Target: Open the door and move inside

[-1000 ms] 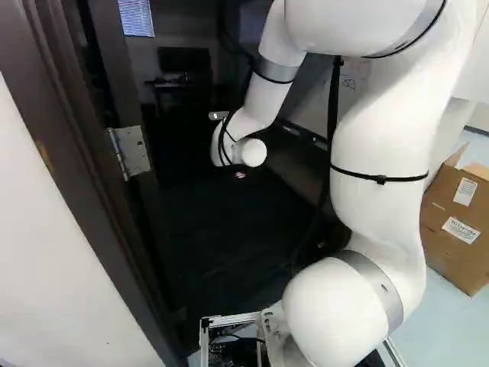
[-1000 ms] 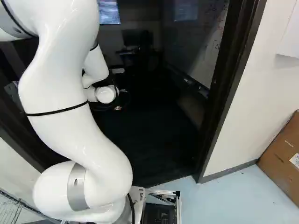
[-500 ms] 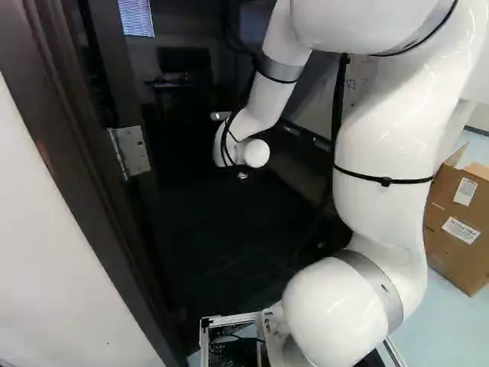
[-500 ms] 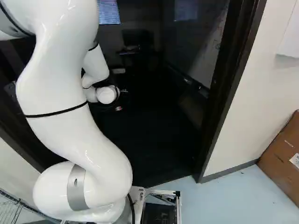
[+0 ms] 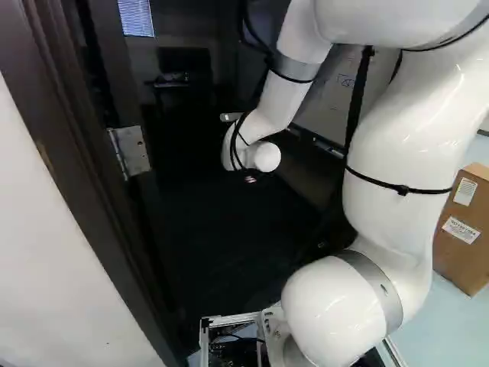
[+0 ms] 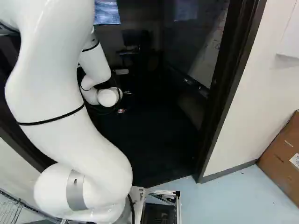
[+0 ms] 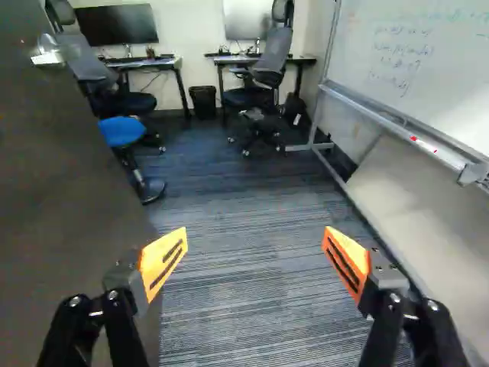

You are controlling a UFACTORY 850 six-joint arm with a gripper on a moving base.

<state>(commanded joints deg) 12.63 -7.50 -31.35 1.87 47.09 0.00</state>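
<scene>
Plainly, the tool gapes open, and the cardboard box hides its contents.

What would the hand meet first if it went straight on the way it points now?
The way looks free close ahead of the open hand; farther on, the carpet would probably come first. Depth is unclear, and the door close beside it might be brushed.

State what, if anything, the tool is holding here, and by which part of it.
Nothing is held: the tool stands open, its orange pads wide apart with only carpet visible between them.
</scene>
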